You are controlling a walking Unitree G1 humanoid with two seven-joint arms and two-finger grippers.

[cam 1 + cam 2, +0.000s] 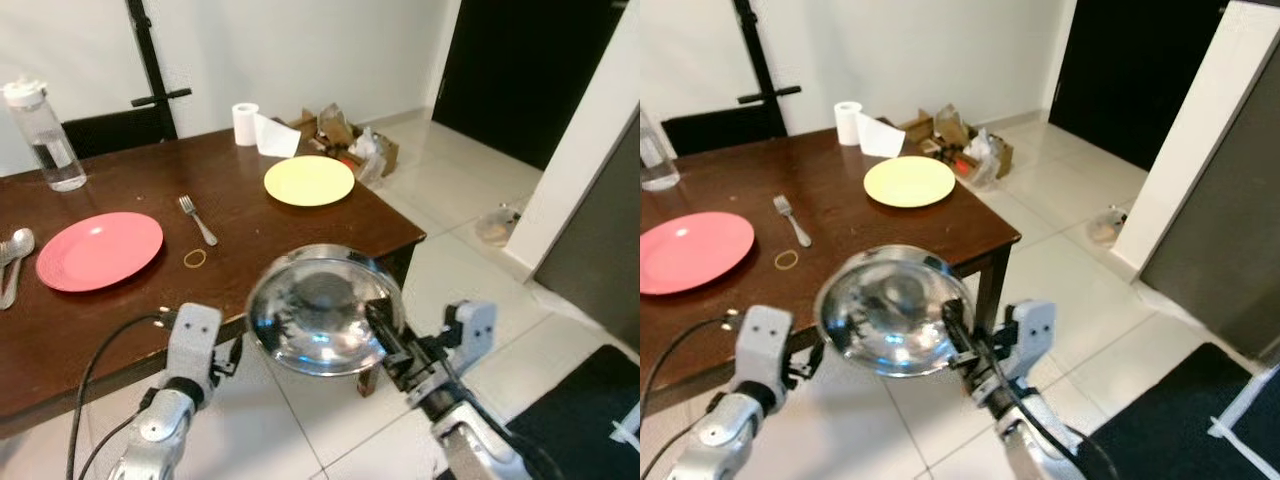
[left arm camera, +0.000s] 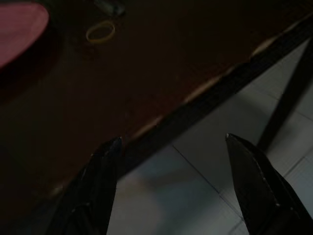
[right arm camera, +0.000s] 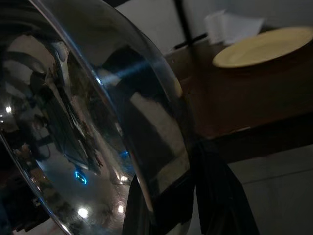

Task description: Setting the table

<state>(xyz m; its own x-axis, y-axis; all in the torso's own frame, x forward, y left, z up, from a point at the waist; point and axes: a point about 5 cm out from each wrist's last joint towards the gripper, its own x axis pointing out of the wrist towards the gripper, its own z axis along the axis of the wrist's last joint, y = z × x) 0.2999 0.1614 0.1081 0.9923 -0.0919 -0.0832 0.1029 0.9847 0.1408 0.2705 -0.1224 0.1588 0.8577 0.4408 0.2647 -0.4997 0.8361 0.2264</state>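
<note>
My right gripper (image 1: 378,320) is shut on the rim of a shiny steel bowl (image 1: 320,310). It holds the bowl tilted in the air, just in front of the near edge of the dark wooden table (image 1: 300,235). The rim sits between the black fingers (image 3: 215,191). My left gripper (image 2: 171,147) stands open and holds nothing, low by the table's front edge, left of the bowl. On the table lie a pink plate (image 1: 100,250), a yellow plate (image 1: 308,181), a fork (image 1: 197,219), a rubber band (image 1: 194,258) and a spoon and another fork at the far left.
A water bottle (image 1: 45,137) and a paper roll (image 1: 246,124) stand at the table's back. Boxes and bags (image 1: 345,140) clutter the floor behind its far corner. Tiled floor opens to the right, with a dark doorway (image 1: 520,70), a grey cabinet (image 1: 600,230) and a black mat (image 1: 590,420).
</note>
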